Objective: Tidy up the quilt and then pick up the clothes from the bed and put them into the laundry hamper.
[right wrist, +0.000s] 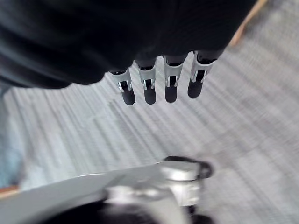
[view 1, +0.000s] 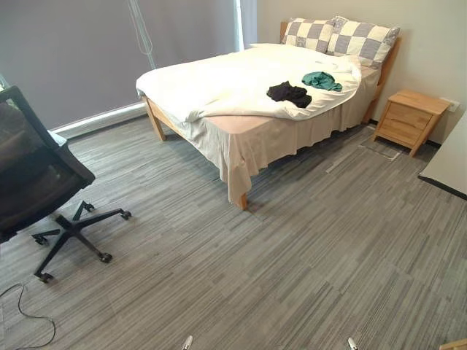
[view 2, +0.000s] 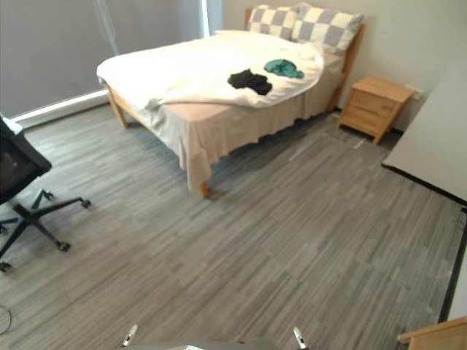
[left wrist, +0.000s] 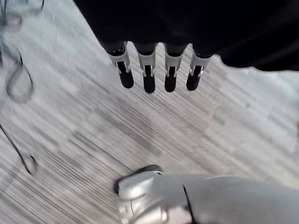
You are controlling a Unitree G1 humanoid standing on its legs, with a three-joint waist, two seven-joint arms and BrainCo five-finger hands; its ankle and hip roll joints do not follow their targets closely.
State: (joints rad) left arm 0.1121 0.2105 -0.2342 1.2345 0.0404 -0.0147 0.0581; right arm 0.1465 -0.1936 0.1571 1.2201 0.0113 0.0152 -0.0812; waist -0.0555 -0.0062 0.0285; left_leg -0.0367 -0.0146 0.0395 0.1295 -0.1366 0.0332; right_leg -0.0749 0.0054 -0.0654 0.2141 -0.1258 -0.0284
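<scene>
Across the room stands a wooden bed (view 1: 235,149) with a rumpled white quilt (view 1: 226,80), pulled back at the near corner so that the pinkish sheet shows. A black garment (view 1: 289,92) lies on the quilt near the bed's right edge. A teal garment (view 1: 322,80) lies just beyond it, toward the pillows. My left hand (left wrist: 148,74) hangs over the grey floor with straight fingers and holds nothing. My right hand (right wrist: 149,86) hangs the same way, fingers straight, with only floor under it. Both hands are far from the bed.
A black office chair (view 1: 36,182) on castors stands at the left. A wooden nightstand (view 1: 408,120) sits right of the bed. Two checkered pillows (view 1: 343,36) lean on the headboard. A white furniture edge (view 1: 449,164) juts in at the right. Wide grey floor lies between me and the bed.
</scene>
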